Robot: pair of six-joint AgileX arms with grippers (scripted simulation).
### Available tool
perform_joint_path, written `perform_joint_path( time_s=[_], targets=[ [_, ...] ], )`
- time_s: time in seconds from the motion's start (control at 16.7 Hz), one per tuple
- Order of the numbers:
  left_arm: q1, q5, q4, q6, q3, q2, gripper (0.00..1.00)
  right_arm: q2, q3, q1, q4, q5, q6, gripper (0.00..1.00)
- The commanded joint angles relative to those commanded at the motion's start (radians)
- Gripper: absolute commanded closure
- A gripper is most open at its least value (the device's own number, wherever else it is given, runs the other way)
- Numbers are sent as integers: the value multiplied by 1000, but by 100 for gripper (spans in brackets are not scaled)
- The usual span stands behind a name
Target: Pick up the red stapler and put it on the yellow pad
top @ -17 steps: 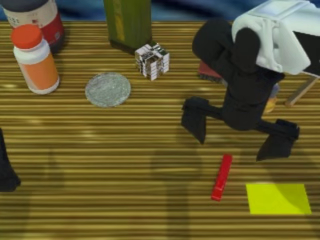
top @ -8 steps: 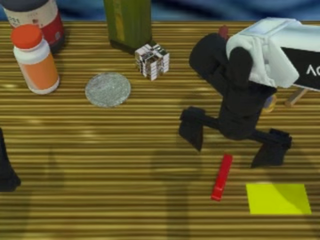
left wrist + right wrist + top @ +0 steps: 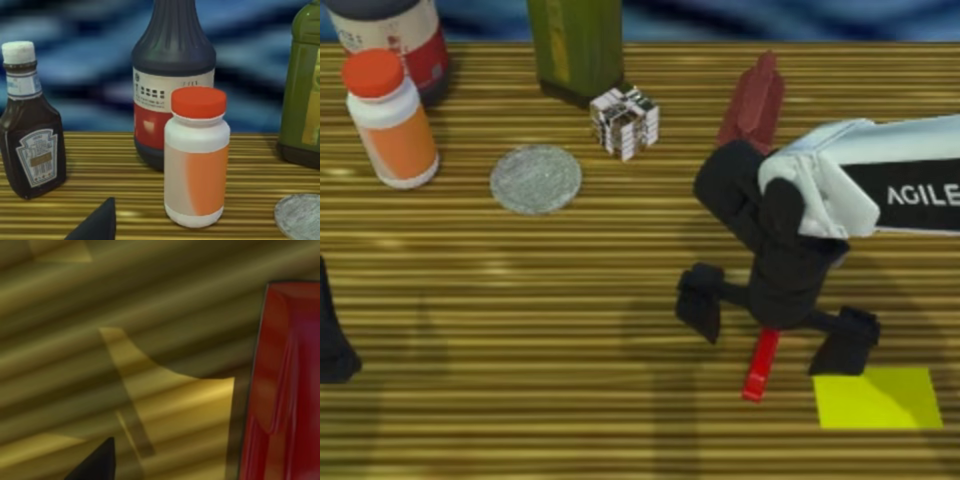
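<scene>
The red stapler (image 3: 757,368) lies on the striped wooden table near the front right, its far end hidden under my right arm. Just to its right lies the flat yellow pad (image 3: 877,398). My right gripper (image 3: 772,322) hangs open over the stapler's far end, one finger to each side, holding nothing. In the right wrist view the stapler (image 3: 285,390) fills one side close up, and one dark fingertip (image 3: 96,464) shows beside it. My left gripper (image 3: 332,345) is parked at the table's left edge, open.
At the back left stand an orange-capped white bottle (image 3: 390,120), a dark red-labelled bottle (image 3: 400,40) and a green bottle (image 3: 575,45). A silver disc (image 3: 535,180), a patterned cube (image 3: 625,122) and a dark maroon wedge (image 3: 752,100) lie mid-back. A brown sauce bottle (image 3: 32,135) shows in the left wrist view.
My right gripper has moved toward the table's front and come down over the stapler's far end, uncovering the maroon wedge behind it. The stapler, pad and left arm have not moved.
</scene>
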Motion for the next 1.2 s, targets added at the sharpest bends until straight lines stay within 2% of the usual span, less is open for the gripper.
perform_joint_path(
  time_s=[0.18, 0.96, 1.2],
  targets=[
    [0, 0, 0, 0, 0, 0, 0, 0, 0, 0, 0, 0, 0, 0],
    [0, 0, 0, 0, 0, 0, 0, 0, 0, 0, 0, 0, 0, 98],
    [0, 0, 0, 0, 0, 0, 0, 0, 0, 0, 0, 0, 0, 100]
  ],
)
